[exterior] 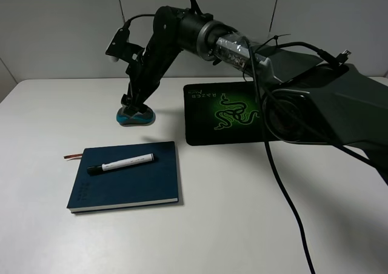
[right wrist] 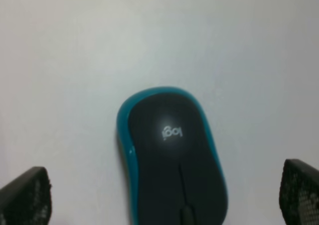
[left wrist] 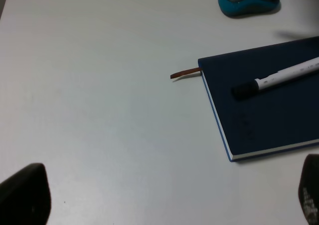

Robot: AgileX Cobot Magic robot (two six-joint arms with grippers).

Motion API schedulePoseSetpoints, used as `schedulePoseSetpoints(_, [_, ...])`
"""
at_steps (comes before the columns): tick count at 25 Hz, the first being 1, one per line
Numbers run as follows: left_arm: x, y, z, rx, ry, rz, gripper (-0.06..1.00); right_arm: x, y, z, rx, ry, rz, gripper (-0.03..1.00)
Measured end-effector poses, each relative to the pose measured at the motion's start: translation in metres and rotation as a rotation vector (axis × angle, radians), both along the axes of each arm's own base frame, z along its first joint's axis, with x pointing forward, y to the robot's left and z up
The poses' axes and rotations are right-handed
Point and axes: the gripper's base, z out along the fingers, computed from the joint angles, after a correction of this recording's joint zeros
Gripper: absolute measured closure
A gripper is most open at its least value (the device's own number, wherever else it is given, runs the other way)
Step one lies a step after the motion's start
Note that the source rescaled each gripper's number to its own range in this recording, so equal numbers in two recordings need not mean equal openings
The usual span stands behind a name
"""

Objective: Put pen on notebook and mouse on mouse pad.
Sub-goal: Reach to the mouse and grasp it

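Observation:
The teal mouse [exterior: 136,117] with its dark grey top [right wrist: 172,155] sits on the white table, left of the black mouse pad [exterior: 206,125] with the green snake emblem. My right gripper [exterior: 134,107] has reached across and hangs open just above the mouse, one finger [right wrist: 25,197] on each side and neither touching it. The white pen [exterior: 121,163] with the black cap lies on the navy notebook [exterior: 127,186]. In the left wrist view the pen [left wrist: 279,78], notebook [left wrist: 264,120] and mouse [left wrist: 246,0] show; my left gripper [left wrist: 167,192] is open over bare table.
The notebook's reddish ribbon [exterior: 74,156] sticks out at its far left corner. A black cable [exterior: 285,189] runs from the right arm across the table towards the front. The left arm does not appear in the exterior view.

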Motion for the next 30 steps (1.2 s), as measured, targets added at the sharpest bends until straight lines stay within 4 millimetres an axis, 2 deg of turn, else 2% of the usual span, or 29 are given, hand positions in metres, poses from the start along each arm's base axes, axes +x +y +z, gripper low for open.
schedulePoseSetpoints(7, [0.0, 0.0, 0.0, 0.0, 0.0, 0.0, -0.06, 0.002, 0.003, -0.003, 0.033, -0.008, -0.008, -0.03])
schedulePoseSetpoints(21, [0.0, 0.0, 0.0, 0.001, 0.0, 0.0, -0.06, 0.006, 0.009, -0.039, 0.074, 0.005, -0.007, -0.03])
schedulePoseSetpoints(30, [0.0, 0.0, 0.0, 0.001, 0.0, 0.0, -0.06, 0.016, 0.001, -0.063, 0.096, 0.041, -0.028, -0.03])
